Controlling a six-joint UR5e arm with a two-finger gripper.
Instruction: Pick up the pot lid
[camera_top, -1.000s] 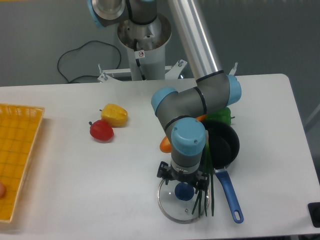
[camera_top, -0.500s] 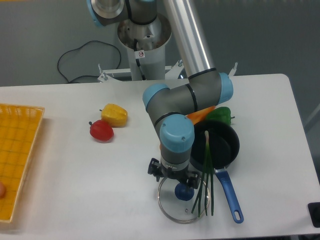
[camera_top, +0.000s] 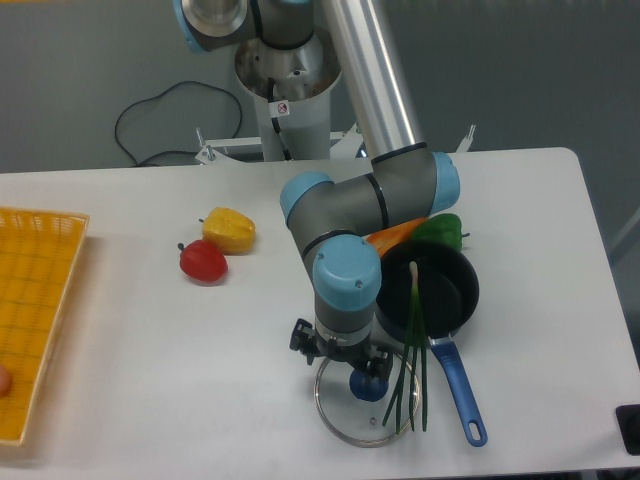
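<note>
From the top centre of the frame, the grey robot arm with blue joint caps (camera_top: 384, 65) slants down to the right, doubles back left at the wrist and points its black two-finger gripper (camera_top: 342, 352) down at lower centre, fingers spread apart with nothing gripped between them. The round clear glass pot lid with a blue knob (camera_top: 345, 428) lies on the white table (camera_top: 150, 380) just below the gripper in the picture, the right-hand finger close by the knob, though I can't tell whether they touch; long green stalks (camera_top: 417, 345) cross the lid's right side.
</note>
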